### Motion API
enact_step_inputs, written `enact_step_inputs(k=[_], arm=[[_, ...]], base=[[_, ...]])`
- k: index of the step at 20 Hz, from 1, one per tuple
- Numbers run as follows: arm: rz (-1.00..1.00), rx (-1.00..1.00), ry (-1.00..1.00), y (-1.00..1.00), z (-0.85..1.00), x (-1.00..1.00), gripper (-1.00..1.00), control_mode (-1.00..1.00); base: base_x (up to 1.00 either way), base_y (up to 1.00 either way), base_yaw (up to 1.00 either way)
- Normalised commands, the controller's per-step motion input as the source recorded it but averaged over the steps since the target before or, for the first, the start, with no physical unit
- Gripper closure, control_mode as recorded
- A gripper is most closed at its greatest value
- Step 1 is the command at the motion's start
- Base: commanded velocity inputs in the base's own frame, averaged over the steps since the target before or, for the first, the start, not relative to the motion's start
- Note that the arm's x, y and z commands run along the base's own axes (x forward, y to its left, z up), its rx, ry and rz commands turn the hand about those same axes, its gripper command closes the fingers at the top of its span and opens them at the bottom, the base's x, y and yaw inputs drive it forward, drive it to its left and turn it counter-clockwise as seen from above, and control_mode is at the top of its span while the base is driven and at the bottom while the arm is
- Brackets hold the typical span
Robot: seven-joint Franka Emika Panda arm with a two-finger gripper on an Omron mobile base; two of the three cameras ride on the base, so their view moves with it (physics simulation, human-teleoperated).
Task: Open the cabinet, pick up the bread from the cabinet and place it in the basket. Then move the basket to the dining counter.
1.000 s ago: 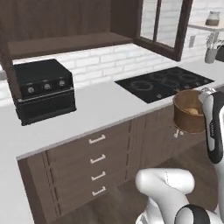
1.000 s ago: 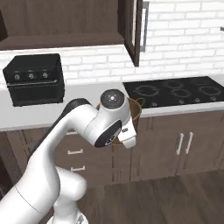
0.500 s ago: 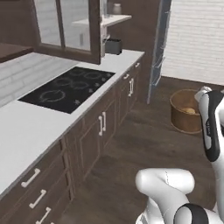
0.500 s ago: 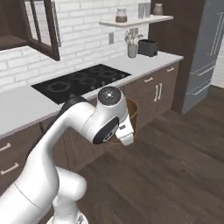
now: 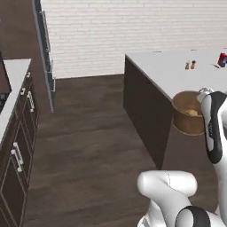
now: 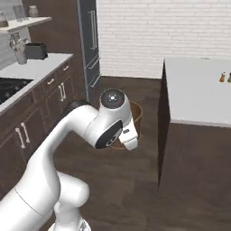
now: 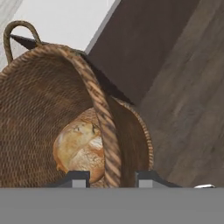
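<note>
The brown woven basket [image 7: 35,113] hangs off the floor with my gripper [image 7: 111,177] shut on its rim, one finger inside and one outside. The golden-brown bread [image 7: 81,146] lies in its bottom. In the left base view the basket [image 5: 188,119] sits just left of my forearm, in front of the near edge of the white dining counter [image 5: 177,71], with the bread [image 5: 191,113] showing inside. From the right base view the basket [image 6: 136,115] is mostly hidden behind my arm, left of the dining counter [image 6: 194,90]. The wall cabinet is out of view.
Two small shakers [image 5: 189,65] and a red thing [image 5: 222,59] stand on the dining counter. Brown base cabinets [image 6: 45,99] with a cooktop [image 6: 9,88] and toaster [image 6: 36,51] run along the left. A tall fridge [image 6: 90,40] stands behind. Dark wood floor [image 5: 88,142] lies between.
The whole picture has shifted: the base has swung away from the cooktop worktop to face the dining counter. The basket with the bread stays in my shut gripper.
</note>
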Motion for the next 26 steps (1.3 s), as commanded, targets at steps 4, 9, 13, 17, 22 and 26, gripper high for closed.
enact_step_inputs(k=[4,9,13,17,22,26], arm=[[0.0,0.0,0.0,0.0,0.0,0.0,1.0,1.0],[0.0,0.0,0.0,0.0,0.0,0.0,1.0,1.0],[0.0,0.0,0.0,0.0,0.0,0.0,1.0,1.0],[0.0,0.0,0.0,0.0,0.0,0.0,1.0,1.0],[0.0,0.0,0.0,0.0,0.0,0.0,1.0,1.0],[0.0,0.0,0.0,0.0,0.0,0.0,1.0,1.0]], base=[[0.0,0.18,-0.97],[0.67,0.73,-0.66],[1.0,1.0,-0.24],[1.0,1.0,-0.13],[1.0,1.0,-0.09],[1.0,1.0,-0.08]])
